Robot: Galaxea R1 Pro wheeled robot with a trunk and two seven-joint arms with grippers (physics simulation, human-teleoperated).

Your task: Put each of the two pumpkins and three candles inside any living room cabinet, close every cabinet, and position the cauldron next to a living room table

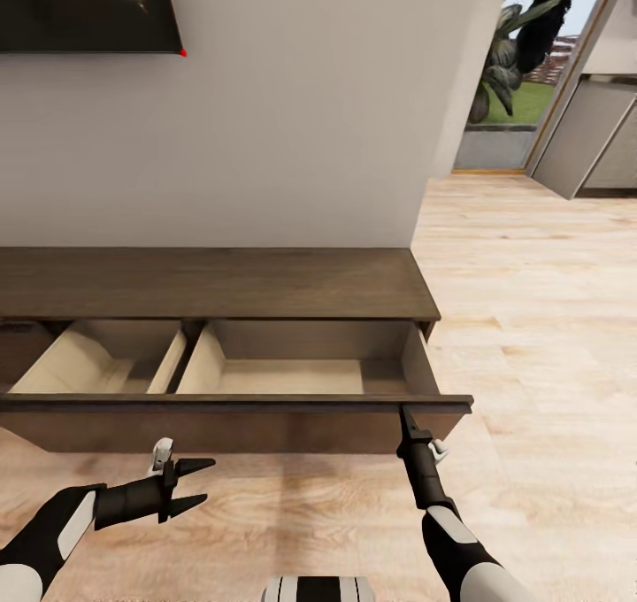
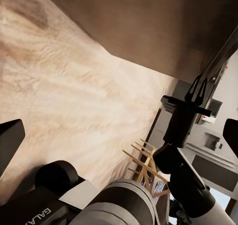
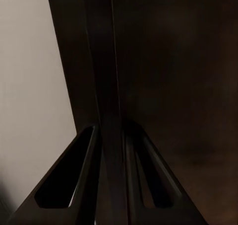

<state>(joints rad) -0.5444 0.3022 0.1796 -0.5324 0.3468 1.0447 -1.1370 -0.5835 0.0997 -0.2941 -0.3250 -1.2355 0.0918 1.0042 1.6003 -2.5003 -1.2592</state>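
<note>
The cabinet [image 1: 221,283] stands against the wall with its wide drawer pulled out. Both pale beige compartments [image 1: 292,376] hold nothing that I can see. My right gripper [image 1: 404,414] points up at the right end of the drawer front [image 1: 230,425], fingers a little apart, tips at the front's top edge. The same gripper [image 2: 199,83] shows under the dark wood in the left wrist view. Up close, its fingers [image 3: 84,180] stand one on each side of the drawer front's dark edge. My left gripper [image 1: 202,482] hangs open over the floor below the drawer front, holding nothing. Pumpkins, candles, cauldron and table are out of view.
A wall TV [image 1: 88,9] hangs above the cabinet at the left. Light plank floor [image 1: 531,336] stretches to the right, past the wall's corner toward a glazed opening with plants [image 1: 513,53]. My own base [image 1: 318,589] shows at the bottom edge.
</note>
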